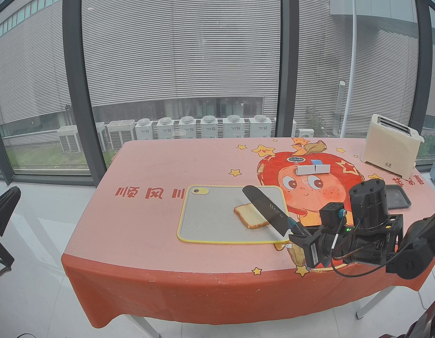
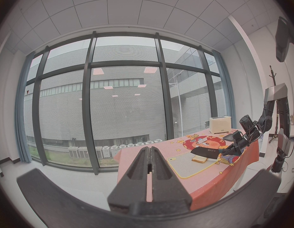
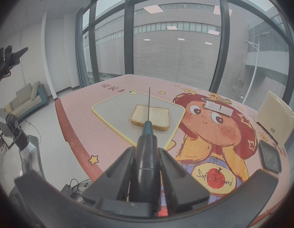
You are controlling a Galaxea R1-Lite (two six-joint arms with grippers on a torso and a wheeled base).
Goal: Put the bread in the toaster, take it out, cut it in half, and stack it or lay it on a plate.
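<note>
A single slice of bread (image 1: 250, 215) lies flat on the right part of the grey, yellow-rimmed cutting board (image 1: 208, 217). My right gripper (image 1: 303, 234) is shut on the handle of a black knife (image 1: 267, 208) at the board's front right corner. The blade slants up over the bread; in the right wrist view the knife (image 3: 149, 105) shows edge-on across the middle of the bread (image 3: 150, 117). The cream toaster (image 1: 391, 145) stands at the table's far right. My left gripper (image 2: 150, 162) is shut on nothing, held off the table's left side.
A small dark tray (image 1: 397, 196) lies in front of the toaster. A white knife rest (image 1: 312, 168) sits on the cartoon face printed on the orange tablecloth. The table's left end is bare cloth. Windows stand behind the table.
</note>
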